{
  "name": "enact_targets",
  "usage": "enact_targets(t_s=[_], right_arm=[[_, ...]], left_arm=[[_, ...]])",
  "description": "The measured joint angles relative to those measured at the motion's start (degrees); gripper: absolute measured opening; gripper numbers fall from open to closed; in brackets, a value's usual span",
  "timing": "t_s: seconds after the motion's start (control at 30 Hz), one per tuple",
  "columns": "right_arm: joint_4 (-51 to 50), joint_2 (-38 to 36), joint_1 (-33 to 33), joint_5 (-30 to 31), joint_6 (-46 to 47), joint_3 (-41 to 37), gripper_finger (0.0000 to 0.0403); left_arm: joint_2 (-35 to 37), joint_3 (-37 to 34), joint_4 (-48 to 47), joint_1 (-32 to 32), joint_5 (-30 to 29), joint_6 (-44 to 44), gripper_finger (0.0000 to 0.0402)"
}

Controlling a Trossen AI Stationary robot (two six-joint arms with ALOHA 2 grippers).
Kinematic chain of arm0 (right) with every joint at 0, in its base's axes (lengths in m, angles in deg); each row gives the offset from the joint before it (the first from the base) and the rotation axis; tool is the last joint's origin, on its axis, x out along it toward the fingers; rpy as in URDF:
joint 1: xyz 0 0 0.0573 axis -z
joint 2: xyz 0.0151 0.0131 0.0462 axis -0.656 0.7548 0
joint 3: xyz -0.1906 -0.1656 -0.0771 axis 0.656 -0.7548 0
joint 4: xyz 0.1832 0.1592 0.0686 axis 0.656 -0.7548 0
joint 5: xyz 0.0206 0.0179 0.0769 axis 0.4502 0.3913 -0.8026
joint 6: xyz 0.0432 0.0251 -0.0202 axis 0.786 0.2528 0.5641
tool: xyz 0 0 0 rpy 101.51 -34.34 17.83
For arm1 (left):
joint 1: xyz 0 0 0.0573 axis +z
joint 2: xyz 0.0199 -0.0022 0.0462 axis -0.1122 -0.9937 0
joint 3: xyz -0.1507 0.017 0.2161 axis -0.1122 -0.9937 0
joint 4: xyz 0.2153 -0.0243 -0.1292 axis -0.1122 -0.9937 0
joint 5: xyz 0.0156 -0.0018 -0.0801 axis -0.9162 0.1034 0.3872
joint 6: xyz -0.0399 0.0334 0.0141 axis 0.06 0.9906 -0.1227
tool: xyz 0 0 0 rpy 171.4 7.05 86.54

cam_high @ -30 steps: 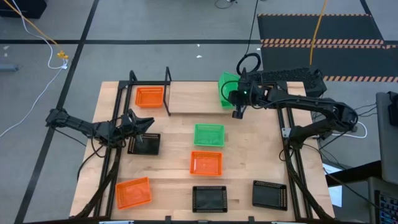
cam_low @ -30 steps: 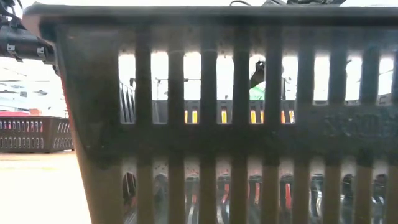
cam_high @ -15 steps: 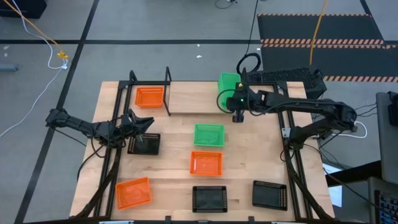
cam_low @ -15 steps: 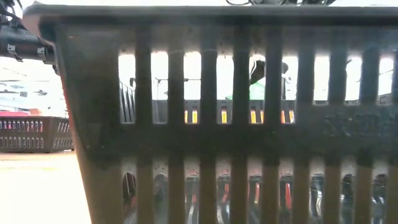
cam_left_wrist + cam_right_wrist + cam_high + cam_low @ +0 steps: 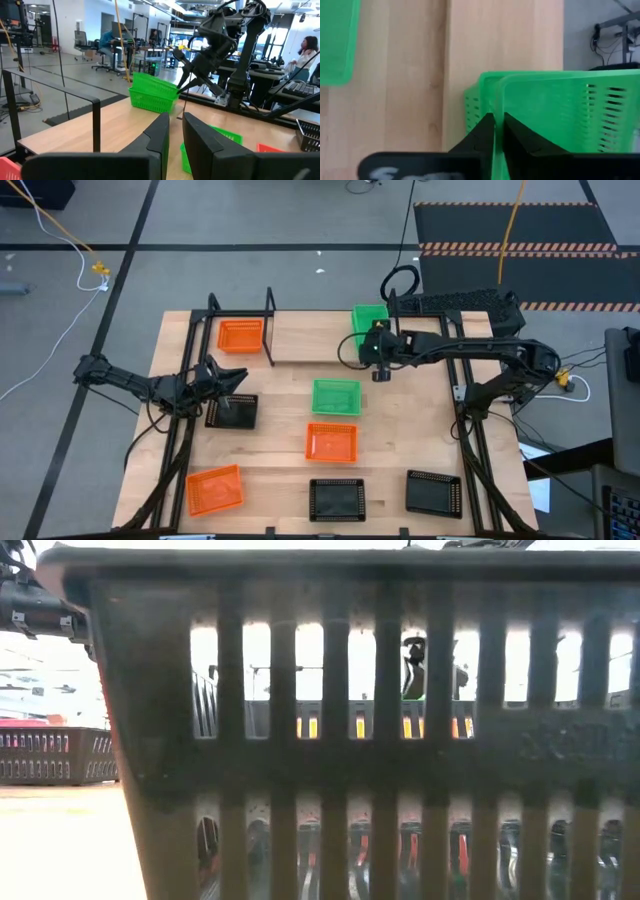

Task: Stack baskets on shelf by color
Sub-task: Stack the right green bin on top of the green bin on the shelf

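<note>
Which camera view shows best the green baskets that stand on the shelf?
The left wrist view: the green baskets show whole, stacked on the shelf. The high view shows them from above, partly under the right arm. The right wrist view shows only part of them, up close. The low view is mostly blocked.

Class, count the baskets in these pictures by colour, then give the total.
Orange baskets: 3
Green baskets: 3, two of them nested on the shelf
Black baskets: 3
Total: 9
</note>
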Motion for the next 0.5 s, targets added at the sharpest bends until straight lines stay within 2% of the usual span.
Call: enact_targets(t_s=[0.13, 0.27, 0.5], right_arm=[[1.2, -0.6, 0.3, 0.0, 8.7, 0.0, 0.0075], [0.6, -1.1, 0.5, -1.6, 15.1, 0.0, 0.0099], [-0.5, -1.7, -0.9, -1.5, 14.2, 0.0, 0.0105]], left_arm=[[0.0, 0.0, 0.0, 0.0, 0.0, 0.0, 0.0056], [0.0, 0.0, 0.0, 0.0, 0.0, 0.1, 0.0056], [0.0, 0.0, 0.0, 0.0, 0.0, 0.0, 0.0056]])
